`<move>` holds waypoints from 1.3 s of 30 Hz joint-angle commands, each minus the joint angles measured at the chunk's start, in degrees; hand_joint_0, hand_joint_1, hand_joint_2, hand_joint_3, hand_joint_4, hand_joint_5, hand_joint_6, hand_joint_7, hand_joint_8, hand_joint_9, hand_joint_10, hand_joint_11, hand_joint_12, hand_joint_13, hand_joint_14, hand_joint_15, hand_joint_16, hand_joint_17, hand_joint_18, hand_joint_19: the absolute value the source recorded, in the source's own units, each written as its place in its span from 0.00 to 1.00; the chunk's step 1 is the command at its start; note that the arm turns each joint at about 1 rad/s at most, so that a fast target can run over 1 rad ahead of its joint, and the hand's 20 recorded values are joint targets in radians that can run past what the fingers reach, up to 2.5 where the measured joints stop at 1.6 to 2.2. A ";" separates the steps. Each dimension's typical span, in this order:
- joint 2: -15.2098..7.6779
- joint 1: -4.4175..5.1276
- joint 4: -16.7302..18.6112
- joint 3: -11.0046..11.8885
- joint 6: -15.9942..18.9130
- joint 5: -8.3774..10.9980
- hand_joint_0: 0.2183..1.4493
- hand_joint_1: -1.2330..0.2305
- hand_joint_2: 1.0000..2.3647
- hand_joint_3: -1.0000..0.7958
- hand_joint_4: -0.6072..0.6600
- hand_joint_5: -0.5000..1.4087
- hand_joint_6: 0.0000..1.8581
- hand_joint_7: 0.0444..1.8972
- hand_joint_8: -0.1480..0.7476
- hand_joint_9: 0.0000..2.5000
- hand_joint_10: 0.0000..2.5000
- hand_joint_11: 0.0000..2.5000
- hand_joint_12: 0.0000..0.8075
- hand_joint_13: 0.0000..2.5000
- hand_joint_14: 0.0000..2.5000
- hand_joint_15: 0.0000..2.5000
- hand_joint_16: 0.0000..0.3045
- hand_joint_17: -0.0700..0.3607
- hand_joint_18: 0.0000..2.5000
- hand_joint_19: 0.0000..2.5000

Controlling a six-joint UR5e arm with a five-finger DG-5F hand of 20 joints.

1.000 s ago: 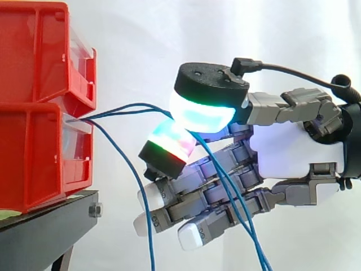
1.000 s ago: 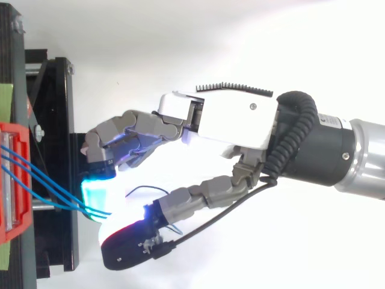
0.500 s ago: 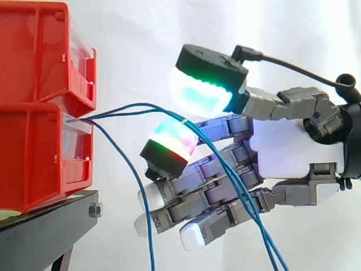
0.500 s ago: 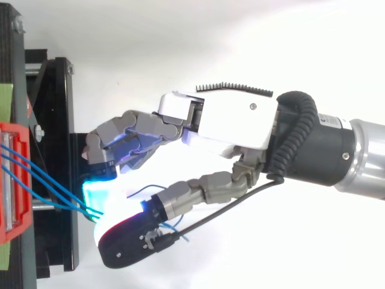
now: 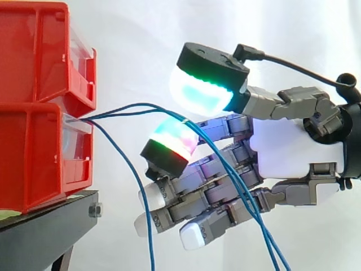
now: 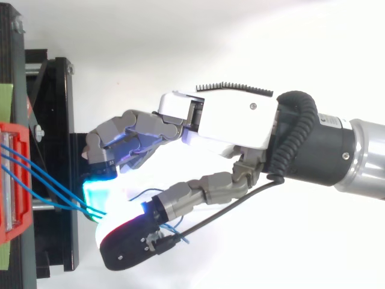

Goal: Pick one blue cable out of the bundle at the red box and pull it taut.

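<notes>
Thumb pad (image 5: pixel 203 93) has lifted toward 12 o'clock off the blue cables (image 5: pixel 135 105). Hand (image 5: pixel 293 149) now partly open, cables between thumb and index fingertip.

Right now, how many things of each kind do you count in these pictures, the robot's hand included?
Red bins: 2
Blue cables: 3
Black stand: 1
Robot hand: 1
Total: 7
</notes>
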 commanded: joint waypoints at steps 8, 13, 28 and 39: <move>-0.09 0.00 0.00 0.00 0.00 0.01 0.25 0.31 0.00 0.28 0.62 0.15 0.44 0.61 0.53 0.23 0.01 0.22 0.53 0.17 0.00 0.06 0.20 0.47 0.25 0.16; 0.00 0.09 0.00 0.00 0.00 0.01 0.32 0.30 0.01 0.34 0.60 0.15 0.45 0.63 0.52 0.24 0.00 0.22 0.51 0.18 0.00 0.06 0.18 0.46 0.25 0.16; 0.00 0.00 0.00 0.00 0.09 0.01 0.30 0.37 0.01 0.41 0.55 0.18 0.41 0.69 0.49 0.27 0.00 0.21 0.50 0.18 0.00 0.06 0.18 0.45 0.25 0.17; 0.00 0.09 0.00 0.00 0.09 0.01 0.29 0.41 0.01 0.46 0.55 0.19 0.40 0.67 0.49 0.28 0.00 0.20 0.51 0.18 0.00 0.06 0.19 0.46 0.24 0.18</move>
